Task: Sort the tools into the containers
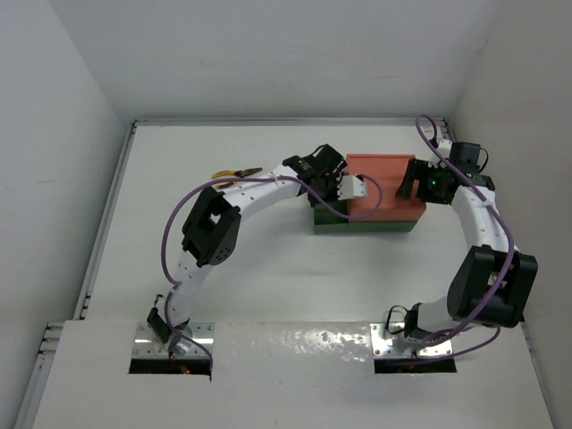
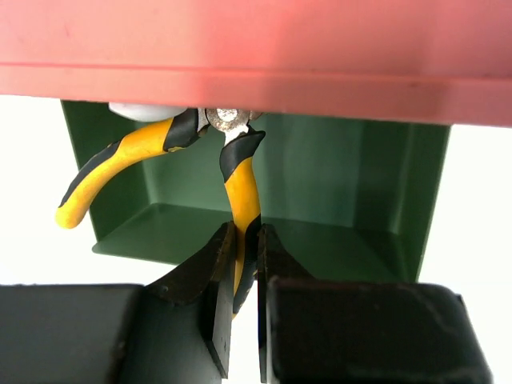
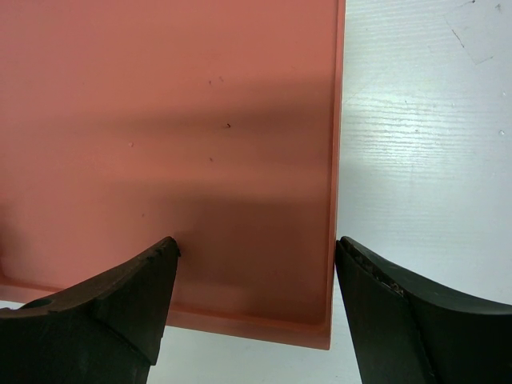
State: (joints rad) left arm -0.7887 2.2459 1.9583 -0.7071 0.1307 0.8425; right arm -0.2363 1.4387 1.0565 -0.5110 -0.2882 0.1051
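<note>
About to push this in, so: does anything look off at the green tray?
Yes. The left gripper holds the pliers by one handle only; the other handle splays toward a side wall of the green tray and could snag. Nothing else stands out.

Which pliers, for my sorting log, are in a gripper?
The pliers at the green tray's open end, one handle pinched by the left gripper; the other pair lies loose on the table.

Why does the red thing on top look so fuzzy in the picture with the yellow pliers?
Left wrist view: the red tray sits too near the lens, so it blurs, while the pliers look sharp. Right wrist view: soft shadows band the same tray. Top view: glare shines on the table at its near edge.
</note>
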